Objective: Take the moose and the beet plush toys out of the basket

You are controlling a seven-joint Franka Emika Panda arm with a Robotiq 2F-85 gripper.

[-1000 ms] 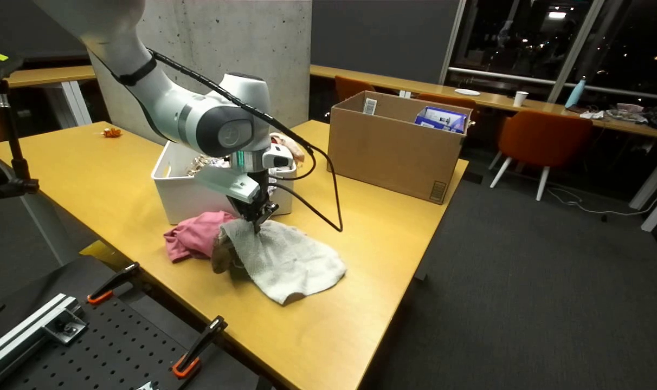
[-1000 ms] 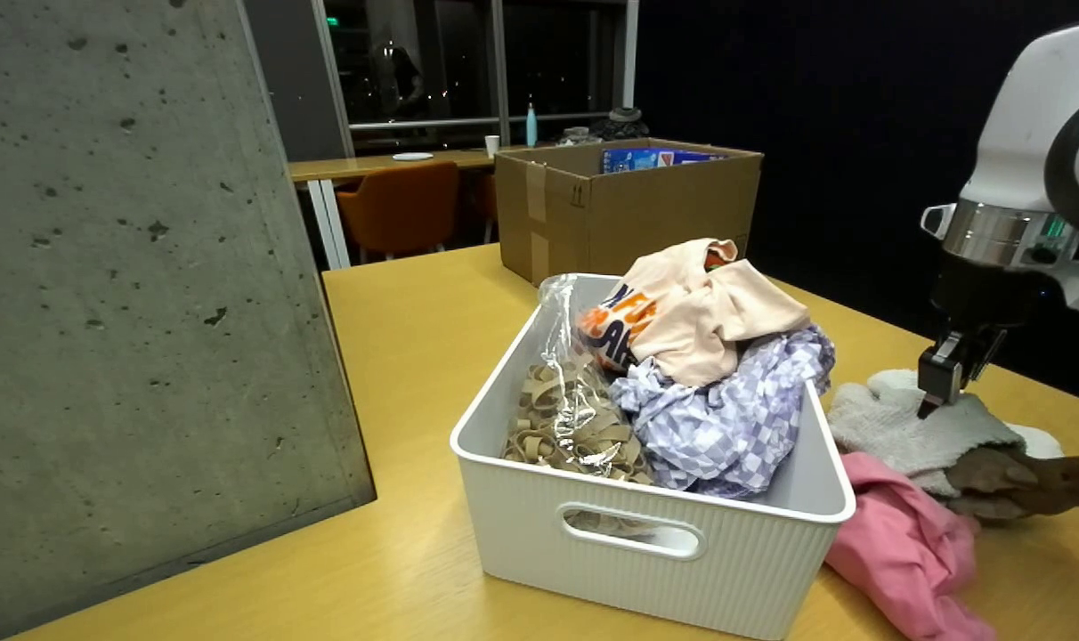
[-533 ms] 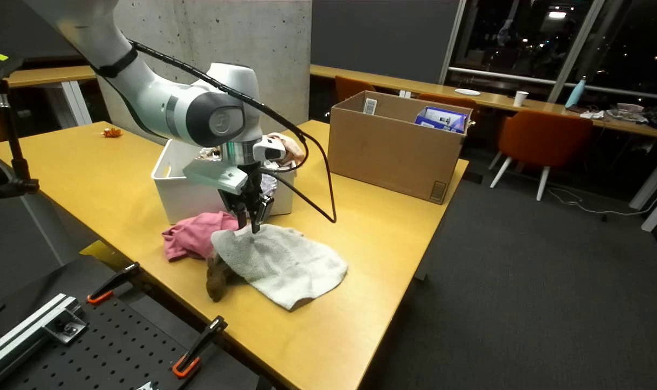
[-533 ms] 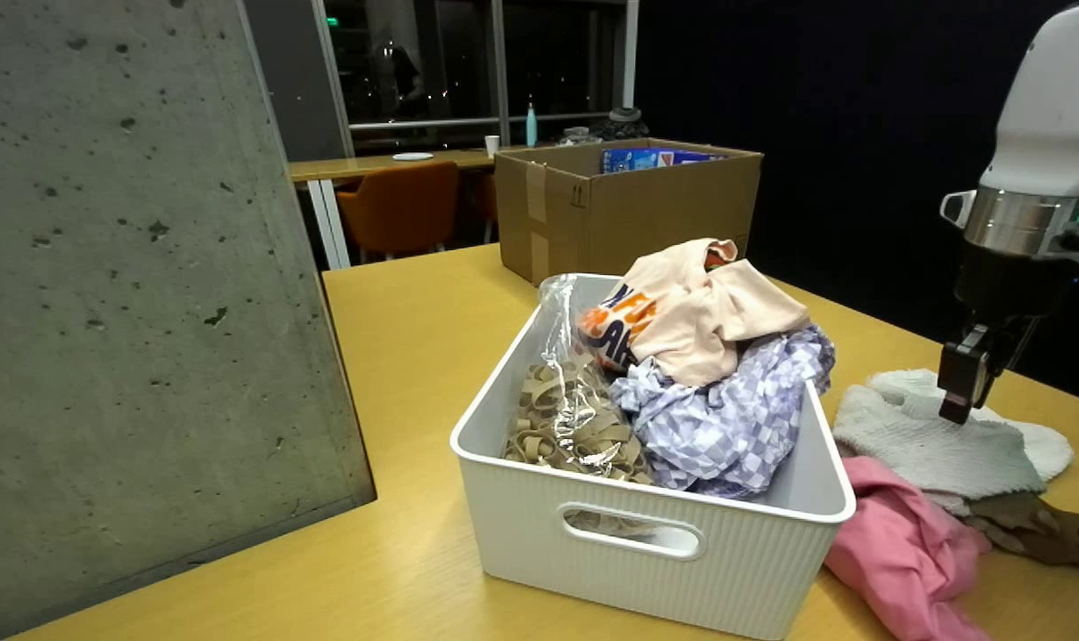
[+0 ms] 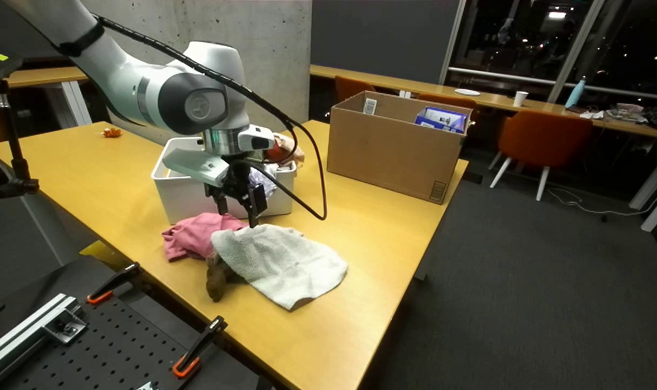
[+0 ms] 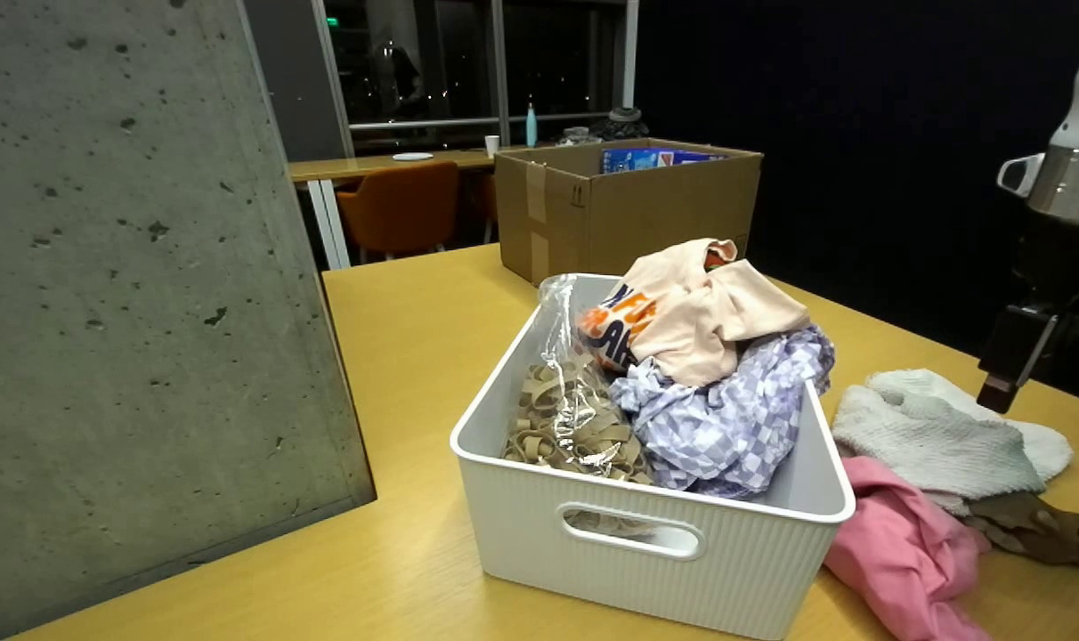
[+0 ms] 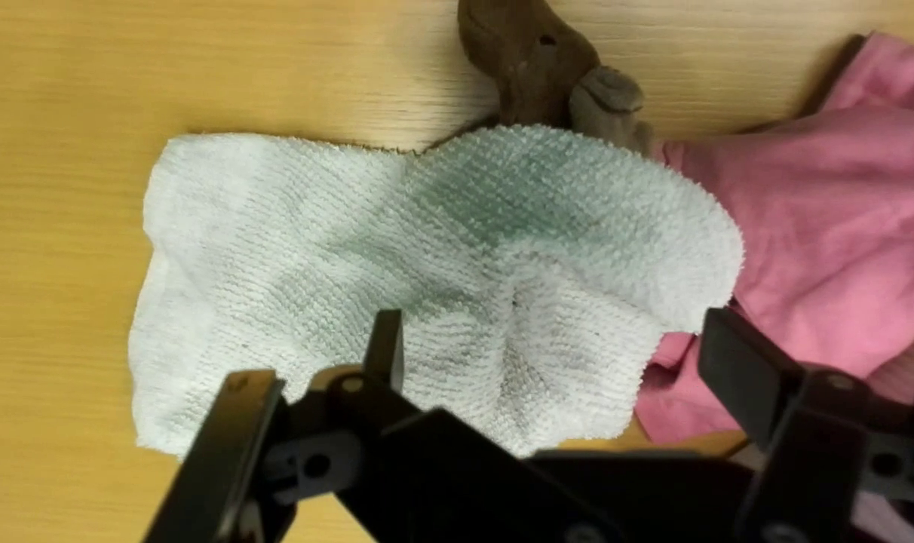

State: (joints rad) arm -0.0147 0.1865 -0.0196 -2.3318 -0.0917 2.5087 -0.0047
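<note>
My gripper (image 7: pixel 552 324) stands open, fingers wide apart with nothing between them, above the white cloth (image 7: pixel 276 249); this cloth lies on the table. A brown plush head with an eye, taken as the moose (image 7: pixel 529 56), pokes out from under the cloth's edge; its body is hidden. It lies outside the white basket (image 6: pixel 522 525), beside it on the table, and shows in an exterior view as the moose (image 5: pixel 217 279) near the table's edge. I cannot make out the beet; a small red patch (image 6: pixel 716 260) under the peach cloth in the basket is too covered to identify.
A pink cloth (image 5: pixel 195 235) lies between basket and white cloth. The basket holds a bag of tan strips (image 6: pixel 575 427), a purple checkered cloth (image 6: pixel 722 427) and the peach cloth (image 6: pixel 700 312). A cardboard box (image 5: pixel 393 151) stands behind. A cable (image 5: pixel 323 184) loops off the arm.
My gripper has opened, let go of the white cloth, and moved up and away from it. The cloth has settled flatter, and the brown head has dropped toward the table's edge.
</note>
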